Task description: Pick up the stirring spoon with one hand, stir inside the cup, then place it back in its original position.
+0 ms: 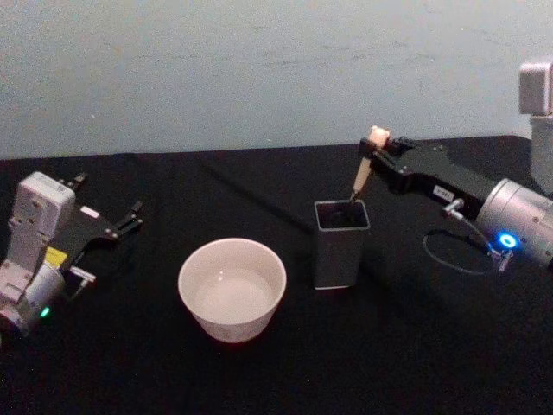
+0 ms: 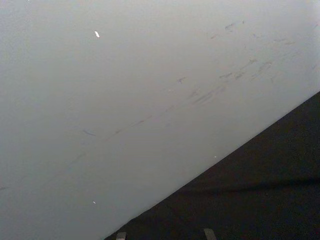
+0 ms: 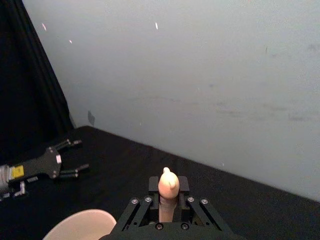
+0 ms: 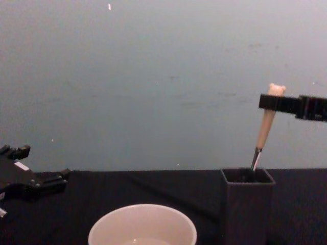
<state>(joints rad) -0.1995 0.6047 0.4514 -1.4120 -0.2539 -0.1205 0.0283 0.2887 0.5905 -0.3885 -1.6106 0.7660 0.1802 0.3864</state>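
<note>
- Nearest the head camera, at 6 o'clock on the black bench [image 1: 415,363], stands the cup [image 1: 232,289], wide, round and cream-white, upright, with pale contents that cannot be identified.
- At 3 o'clock from the cup, near it but apart, stands the holder [image 1: 342,245], a dark grey square-sectioned box, upright, its mouth open to the top.
- Stirring spoon [image 1: 364,173]: cream handle topped by a tiny bear head, thin metal stem. It leans slightly, head toward 1 o'clock in the chest view, and its lower end sits inside the holder; the bowl is hidden by the walls.
- Right gripper [image 1: 373,158]: black, on a silver wrist with a blue light, reaching in from 3 o'clock above the holder. Its fingers [image 3: 186,185] are closed narrowly on the spoon's handle just below the bear head, as the right wrist view shows.
- Left gripper [image 1: 108,206]: parked at 9 o'clock of the cup, well apart from it, well above the bench. Its fingers stand spread and hold nothing.
- Behind the bench, at 12 o'clock, rises a plain pale wall [image 1: 259,69].
</note>
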